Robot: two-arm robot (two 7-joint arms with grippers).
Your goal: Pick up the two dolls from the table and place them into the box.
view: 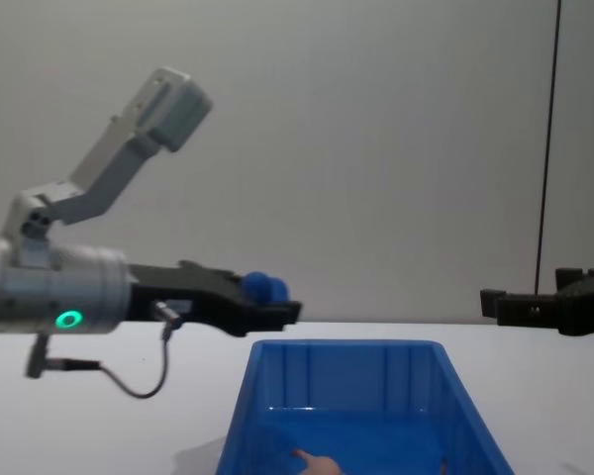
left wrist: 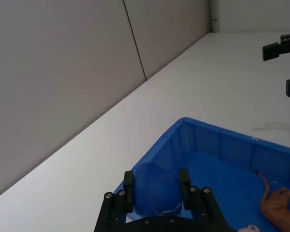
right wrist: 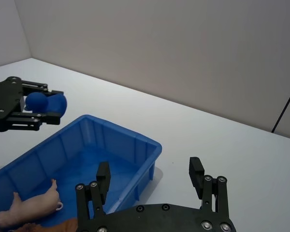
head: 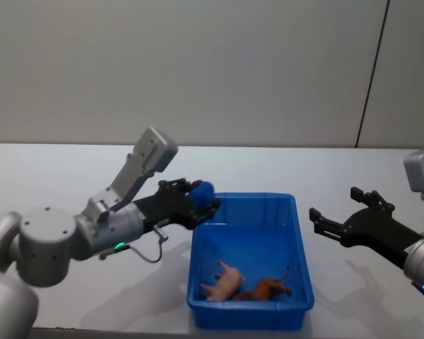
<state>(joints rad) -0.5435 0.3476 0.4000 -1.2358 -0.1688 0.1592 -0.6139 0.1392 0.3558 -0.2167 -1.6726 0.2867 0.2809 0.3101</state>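
My left gripper (head: 205,195) is opening to let go of the bright blue doll (head: 203,189) in the air just over the far left corner of the blue box (head: 300,247). In the left wrist view the blue doll (left wrist: 157,193) sits between the two fingers (left wrist: 128,186), above the box rim (left wrist: 222,131). The brown fuzzy doll (head: 265,288) lies inside the box at its near end. My right gripper (head: 334,203) hovers open and empty to the right of the box, above the white table (head: 71,169).
A pale pink soft toy (head: 222,282) lies in the box beside the brown doll. A grey wall stands behind the table. A cable loops under my left wrist (head: 152,251).
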